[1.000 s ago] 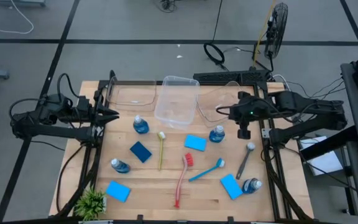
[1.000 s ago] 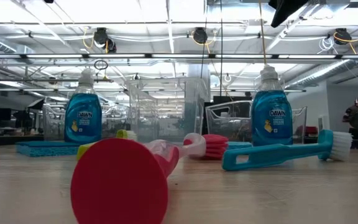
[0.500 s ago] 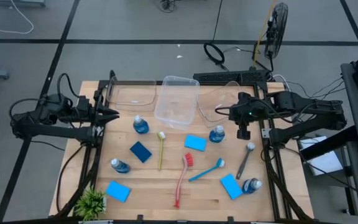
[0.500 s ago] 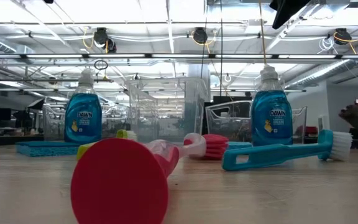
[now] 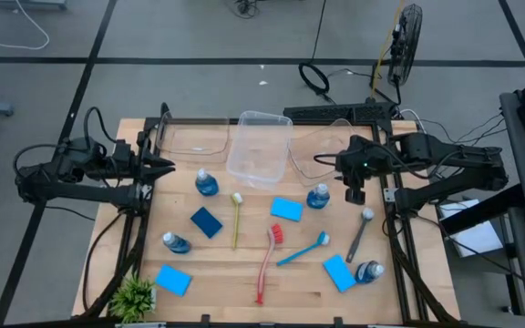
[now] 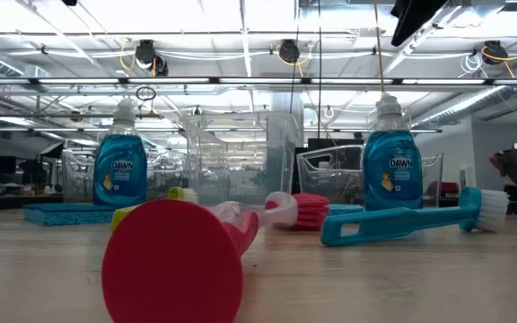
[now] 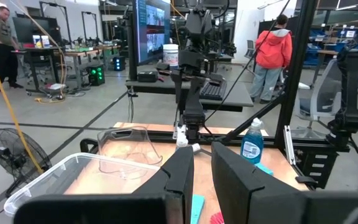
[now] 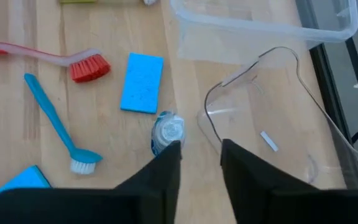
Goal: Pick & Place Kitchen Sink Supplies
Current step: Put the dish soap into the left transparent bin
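Kitchen sink supplies lie spread over the wooden table: bottles of blue liquid, blue sponges, and a yellow-green brush, red brush, blue brush and grey brush. My right gripper hovers over the back right. In its wrist view it is open and empty, one finger close by a bottle cap. My left gripper waits at the back left, its fingers a narrow gap apart with nothing between them.
Clear plastic tubs stand along the back: a square one and curved ones. A small green plant sits at the front left corner. People stand in the room beyond the table.
The right gripper has opened partway above the table. The left arm and the things on the table have not moved.
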You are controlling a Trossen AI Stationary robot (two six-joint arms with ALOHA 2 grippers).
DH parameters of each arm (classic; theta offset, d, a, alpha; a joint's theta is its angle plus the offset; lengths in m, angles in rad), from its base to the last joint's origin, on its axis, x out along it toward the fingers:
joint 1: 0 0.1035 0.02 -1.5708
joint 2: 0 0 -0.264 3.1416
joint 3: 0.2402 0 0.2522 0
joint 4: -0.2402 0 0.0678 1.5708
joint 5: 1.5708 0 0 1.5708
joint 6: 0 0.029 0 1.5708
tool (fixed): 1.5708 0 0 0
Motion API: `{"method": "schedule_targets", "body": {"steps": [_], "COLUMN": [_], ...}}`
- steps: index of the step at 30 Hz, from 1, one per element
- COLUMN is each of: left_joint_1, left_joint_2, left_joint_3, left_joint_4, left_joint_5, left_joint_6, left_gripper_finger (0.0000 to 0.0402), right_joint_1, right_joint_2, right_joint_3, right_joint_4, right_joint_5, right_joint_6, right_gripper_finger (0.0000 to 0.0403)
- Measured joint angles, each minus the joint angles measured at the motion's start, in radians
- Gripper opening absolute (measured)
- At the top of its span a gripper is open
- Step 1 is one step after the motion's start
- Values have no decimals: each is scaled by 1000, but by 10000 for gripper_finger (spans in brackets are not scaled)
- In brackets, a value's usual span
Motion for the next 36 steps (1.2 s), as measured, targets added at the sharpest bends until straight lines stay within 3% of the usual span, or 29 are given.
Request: {"method": "schedule_targets", "body": {"steps": [7, 16, 36], "left_joint_1": [0, 0, 0], "left_joint_2": [0, 0, 0], "left_joint_3": [0, 0, 0], "left_joint_4": [0, 0, 0], "left_joint_5": [0, -1, -2], "left_joint_6": [-5, -2, -22], "left_gripper_finger": [63, 62, 63], "right_joint_1": [-24, -24, -24], "right_joint_2": [8, 8, 155], "right_joint_3": [0, 0, -1], "right_joint_4": [1, 3, -8], "right_joint_5": [0, -3, -11], "right_joint_6": [-2, 6, 55], "right_gripper_finger": [159, 161, 233]}}
